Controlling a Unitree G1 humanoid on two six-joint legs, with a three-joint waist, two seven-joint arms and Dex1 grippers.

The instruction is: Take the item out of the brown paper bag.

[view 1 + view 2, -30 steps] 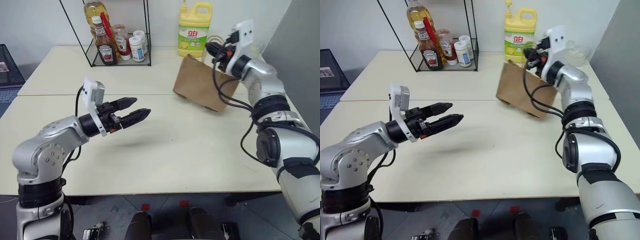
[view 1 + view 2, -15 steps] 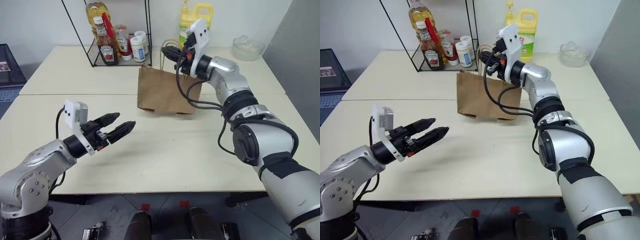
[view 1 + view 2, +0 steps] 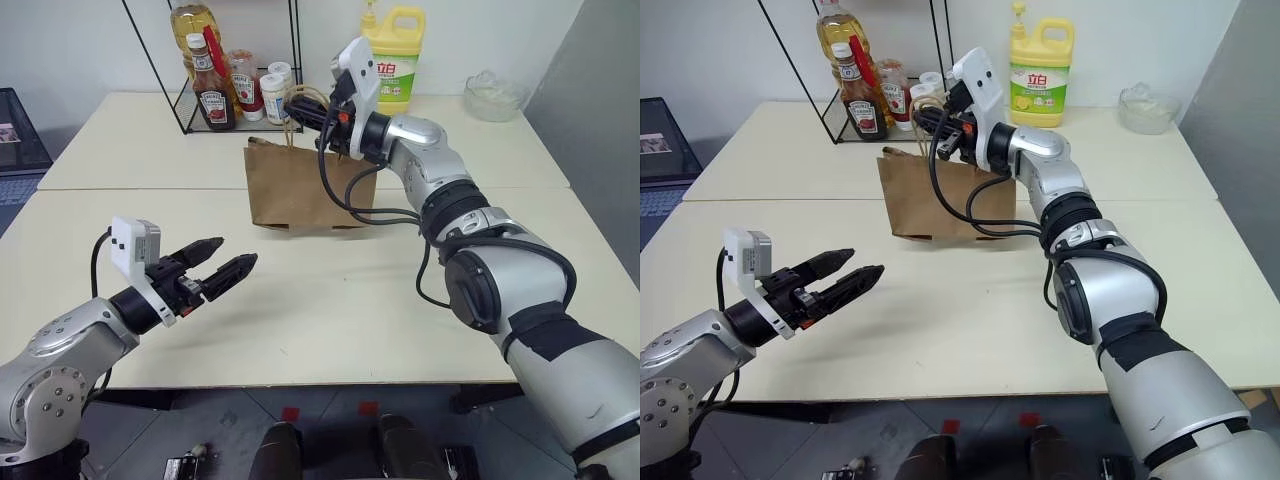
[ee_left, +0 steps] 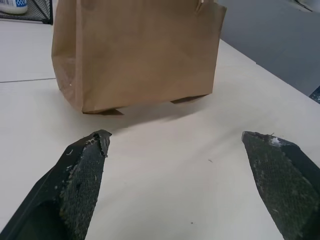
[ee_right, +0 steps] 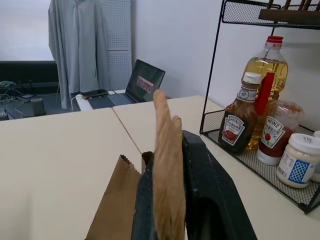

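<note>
From the head views, the creased brown kraft paper bag (image 3: 300, 185) is seen hung by its thin tan twine handle (image 3: 300, 98) from the right gripper (image 3: 300, 108), its jaws shut on the twine. A slip or a torn handle is judged possible, and the bag could drop onto the pale matte worktop (image 3: 350, 300).

In the left wrist view, the left gripper (image 4: 177, 155) is held with jaws wide and empty, near the bag.

In the right wrist view, twisted twine is pinched between black fingers (image 5: 200, 195). The item cannot be seen; it is presumably inside.
</note>
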